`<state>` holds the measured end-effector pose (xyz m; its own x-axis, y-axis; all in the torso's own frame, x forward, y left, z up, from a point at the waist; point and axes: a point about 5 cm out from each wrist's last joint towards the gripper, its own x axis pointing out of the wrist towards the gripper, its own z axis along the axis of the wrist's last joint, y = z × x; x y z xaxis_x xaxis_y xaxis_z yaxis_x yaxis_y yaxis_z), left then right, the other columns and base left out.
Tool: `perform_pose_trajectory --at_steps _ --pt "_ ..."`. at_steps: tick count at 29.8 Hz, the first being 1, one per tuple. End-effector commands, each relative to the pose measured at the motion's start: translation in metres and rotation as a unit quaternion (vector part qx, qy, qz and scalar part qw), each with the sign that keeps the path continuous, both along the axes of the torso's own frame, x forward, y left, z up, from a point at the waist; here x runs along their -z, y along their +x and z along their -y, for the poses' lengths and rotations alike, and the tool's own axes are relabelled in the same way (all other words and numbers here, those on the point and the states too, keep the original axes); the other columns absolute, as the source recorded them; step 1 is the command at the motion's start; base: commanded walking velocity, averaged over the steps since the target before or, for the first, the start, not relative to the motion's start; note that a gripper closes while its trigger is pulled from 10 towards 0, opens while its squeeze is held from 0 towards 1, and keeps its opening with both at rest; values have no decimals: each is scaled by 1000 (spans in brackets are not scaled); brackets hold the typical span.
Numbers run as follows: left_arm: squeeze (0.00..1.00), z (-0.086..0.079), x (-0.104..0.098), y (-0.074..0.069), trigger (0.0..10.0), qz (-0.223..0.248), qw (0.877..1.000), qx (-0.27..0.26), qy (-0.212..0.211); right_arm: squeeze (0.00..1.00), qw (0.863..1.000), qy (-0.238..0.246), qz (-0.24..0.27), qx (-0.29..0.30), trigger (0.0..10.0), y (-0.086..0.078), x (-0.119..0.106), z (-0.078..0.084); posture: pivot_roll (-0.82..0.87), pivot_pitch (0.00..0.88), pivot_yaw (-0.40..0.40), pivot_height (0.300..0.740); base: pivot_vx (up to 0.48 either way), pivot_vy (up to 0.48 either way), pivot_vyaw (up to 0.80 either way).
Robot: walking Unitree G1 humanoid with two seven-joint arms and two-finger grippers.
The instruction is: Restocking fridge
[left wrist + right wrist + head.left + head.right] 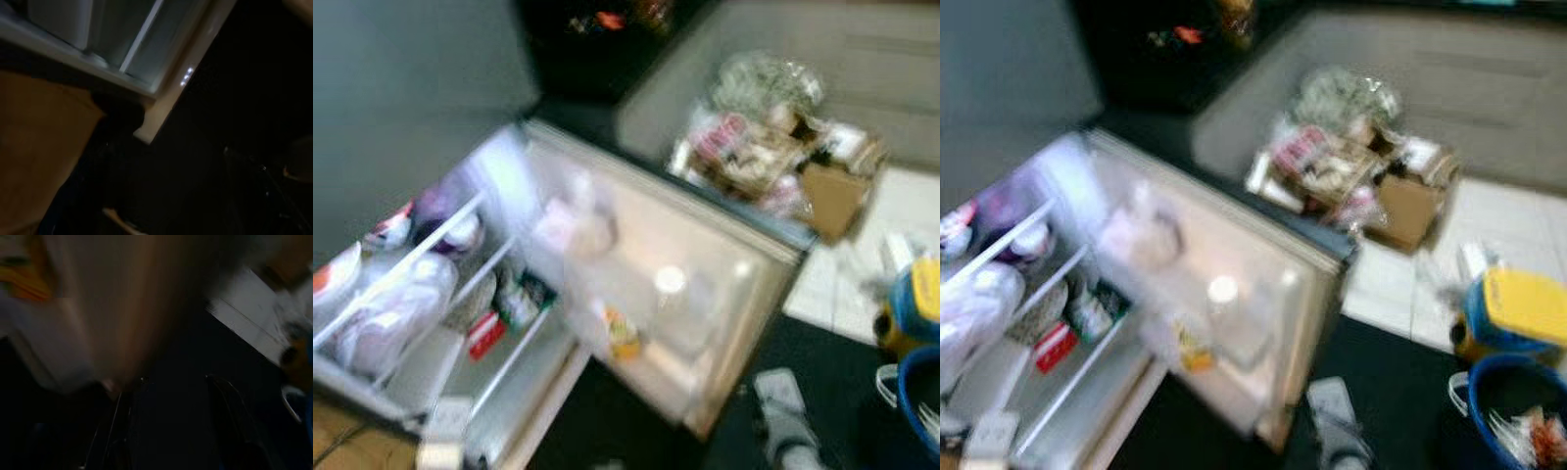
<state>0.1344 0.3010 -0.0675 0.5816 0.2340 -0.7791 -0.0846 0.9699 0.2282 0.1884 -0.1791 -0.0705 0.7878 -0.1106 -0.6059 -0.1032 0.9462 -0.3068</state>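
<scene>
Dark floor and pale tiles are seen from above in the blurry head views, with a grey wall behind. Between them, the fridge is seen with its door swung wide open. White wire shelves are packed with white bags, a red packet and a green one. A small jar with a white lid and a yellow thing are kept in the door rack. A cardboard box stuffed with bags and wrapped food is set on the floor beyond the door. By the right edge, a yellow and blue tub is found on the tiles, just beside a dark blue bucket with bits of paper inside.

Only the fridge's lower corner and a brown surface are made out in the dim left wrist view. The pale door is shown close up in the right wrist view, with the right gripper in shadow below it. Whether either gripper's fingers are apart or together cannot be told.
</scene>
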Motion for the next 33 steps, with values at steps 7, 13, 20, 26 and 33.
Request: perform_pose_trajectory --at_steps 7,13,20,26,33 --pt "0 1 0 1 10000 -1 1000 2 -1 118 1000 -5 -9 9 10000 -5 3 5 27 78 29 740 0 0 400" --pt "0 3 1 2 10000 -2 1000 6 -4 94 1000 0 -8 13 10000 -5 2 5 27 78 29 740 0 0 0" --pt "0 4 1 3 10000 -1 1000 10 -6 86 1000 0 -9 13 10000 -5 3 5 25 77 29 740 0 -43 0" --pt "0 5 0 5 10000 0 1000 13 -7 90 1000 0 -9 13 10000 -5 2 5 24 77 29 740 0 -389 0" --pt "0 6 1 5 10000 1 1000 14 -8 94 1000 0 -8 11 10000 -5 2 4 25 77 28 740 0 -368 0"
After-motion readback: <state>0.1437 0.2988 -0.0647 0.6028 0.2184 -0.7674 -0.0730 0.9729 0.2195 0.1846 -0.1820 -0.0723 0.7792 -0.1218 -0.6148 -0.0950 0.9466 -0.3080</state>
